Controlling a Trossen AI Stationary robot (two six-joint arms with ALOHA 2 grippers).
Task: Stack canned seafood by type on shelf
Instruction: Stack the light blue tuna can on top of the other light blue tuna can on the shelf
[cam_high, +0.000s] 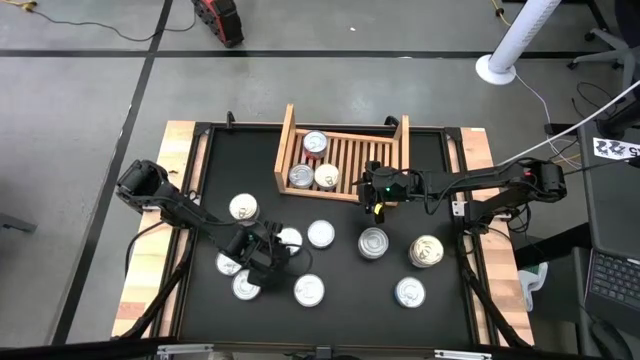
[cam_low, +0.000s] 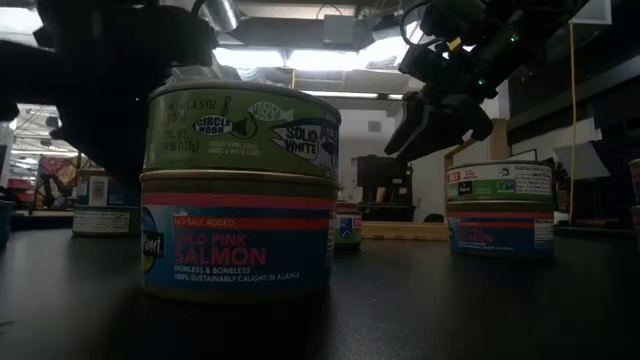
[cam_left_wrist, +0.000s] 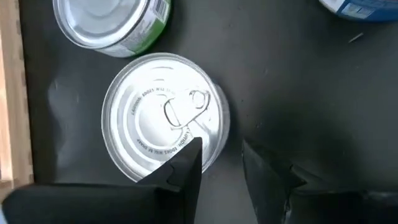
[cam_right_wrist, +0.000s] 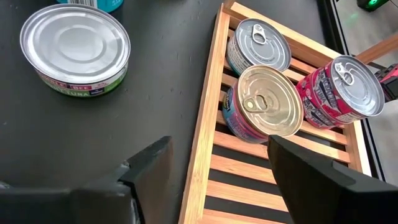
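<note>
The wooden shelf (cam_high: 345, 160) stands at the table's far middle and holds three tins (cam_right_wrist: 267, 102), one of them pink-labelled (cam_right_wrist: 345, 87). Several more tins lie about the black table (cam_high: 320, 234). My left gripper (cam_left_wrist: 221, 171) is open above the near left of the table (cam_high: 262, 256). One finger stands over the rim of a silver-lidded tin with a pull tab (cam_left_wrist: 165, 118), the other beside it. My right gripper (cam_right_wrist: 217, 168) hangs open over the shelf's near board (cam_high: 378, 192). In the low view two tins are stacked (cam_low: 240, 200).
A green-labelled tin (cam_left_wrist: 112, 25) sits just beyond the pull-tab tin. Another green tin (cam_right_wrist: 74, 50) lies on the table beside the shelf. A second two-tin stack (cam_low: 500, 205) stands at the right. Wooden borders (cam_high: 150, 250) frame the black table.
</note>
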